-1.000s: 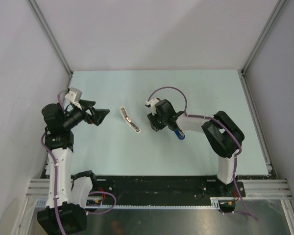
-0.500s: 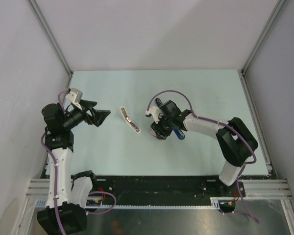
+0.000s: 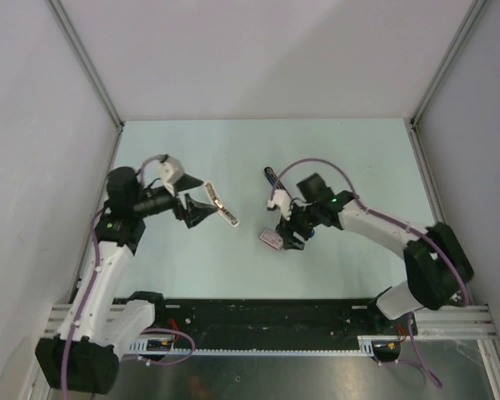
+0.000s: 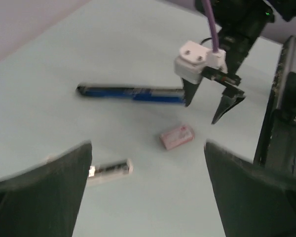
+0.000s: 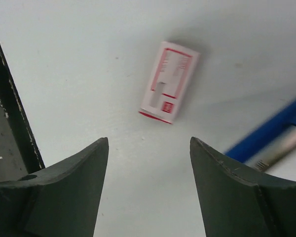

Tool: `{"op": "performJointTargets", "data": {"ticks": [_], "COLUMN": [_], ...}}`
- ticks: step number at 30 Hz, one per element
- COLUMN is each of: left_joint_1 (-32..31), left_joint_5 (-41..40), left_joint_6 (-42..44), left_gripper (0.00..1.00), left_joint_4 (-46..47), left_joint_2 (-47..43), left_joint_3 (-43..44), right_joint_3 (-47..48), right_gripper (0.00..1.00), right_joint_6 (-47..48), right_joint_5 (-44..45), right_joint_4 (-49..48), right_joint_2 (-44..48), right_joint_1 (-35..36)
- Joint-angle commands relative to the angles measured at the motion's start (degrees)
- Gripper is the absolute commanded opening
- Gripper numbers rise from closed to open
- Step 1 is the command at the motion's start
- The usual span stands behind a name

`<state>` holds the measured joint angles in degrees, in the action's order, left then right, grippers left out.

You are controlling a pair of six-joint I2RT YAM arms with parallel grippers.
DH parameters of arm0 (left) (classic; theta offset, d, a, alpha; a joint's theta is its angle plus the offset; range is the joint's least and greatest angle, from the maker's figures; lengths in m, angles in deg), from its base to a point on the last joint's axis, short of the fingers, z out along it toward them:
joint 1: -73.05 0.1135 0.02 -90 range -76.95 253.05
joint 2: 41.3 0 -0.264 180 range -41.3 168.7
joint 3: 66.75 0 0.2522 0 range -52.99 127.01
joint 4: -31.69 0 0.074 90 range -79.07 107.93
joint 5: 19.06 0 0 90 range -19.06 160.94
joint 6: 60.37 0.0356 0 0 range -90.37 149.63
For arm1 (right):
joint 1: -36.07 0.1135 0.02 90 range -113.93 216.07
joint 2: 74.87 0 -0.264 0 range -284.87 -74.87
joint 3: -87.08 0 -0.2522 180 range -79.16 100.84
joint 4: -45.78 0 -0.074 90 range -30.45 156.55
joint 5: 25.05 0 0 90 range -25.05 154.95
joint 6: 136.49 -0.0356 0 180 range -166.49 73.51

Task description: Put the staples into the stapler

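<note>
On pale mint bench (image 3: 358,158), small flat pink-and-white cardboard staples box (image 5: 168,82) lying just ahead of right gripper (image 5: 149,148), jaws apart, long axis pointing away; slim blue stapler (image 5: 271,132) beside. Left gripper (image 4: 148,148), jaws apart, farther.

You have a pale green table (image 3: 367,158) with three small things lying flat on it. The pink-and-white staples box (image 3: 271,239) lies near the middle. The long blue stapler (image 4: 133,93) lies close by, not touching it. A thin silvery strip (image 3: 221,204) lies further left.
</note>
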<state>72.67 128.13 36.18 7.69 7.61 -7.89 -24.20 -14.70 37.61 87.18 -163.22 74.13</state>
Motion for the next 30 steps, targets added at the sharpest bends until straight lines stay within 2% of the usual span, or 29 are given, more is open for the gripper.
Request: {"op": "performJointTargets", "data": {"ticks": [1, 5, 9, 15, 20, 25, 30], "left_joint_1": [-11.44, -21.21, -29.29, -37.23, -40.18, -40.63, -41.63], "left_joint_5": [-3.18, -5.41, -11.67, -20.29, -25.3, -23.43, -24.19], "left_joint_6": [17.41, 32.1, 44.19, 57.31, 63.22, 64.65, 65.63], "left_gripper": [0.99, 0.99, 0.99, 0.99, 0.95, 0.88, 0.82], "left_joint_4": [-8.0, -11.73, -14.39, -20.72, -25.86, -32.34, -35.13], "left_joint_2": [5.47, 12.35, 21.32, 37.69, 47.85, 54.46, 58.27], "left_joint_3": [6.72, 10.89, 15.25, 22.12, 28.06, 33.05, 32.76], "right_joint_3": [0.55, 0.54, -0.49, -5.58, -6.91, -7.6, -8.34], "right_gripper": [0.73, 0.78, 0.82, 0.85, 0.85, 0.84, 0.83], "right_joint_6": [0.88, -0.85, -2.36, -3.46, -3.44, -2.29, -2.05], "right_joint_5": [-7.43, -13.01, -18.82, -26.98, -28.03, -27.46, -27.43], "right_joint_4": [0.2, 0.45, -0.6, -4.77, -5.97, -6.19, -6.91], "right_joint_2": [10.57, 20.33, 28.59, 35.44, 34.52, 33.32, 33.33], "right_joint_1": [-7.26, -17.73, -29.37, -41.73, -43.62, -43.31, -42.7]}}
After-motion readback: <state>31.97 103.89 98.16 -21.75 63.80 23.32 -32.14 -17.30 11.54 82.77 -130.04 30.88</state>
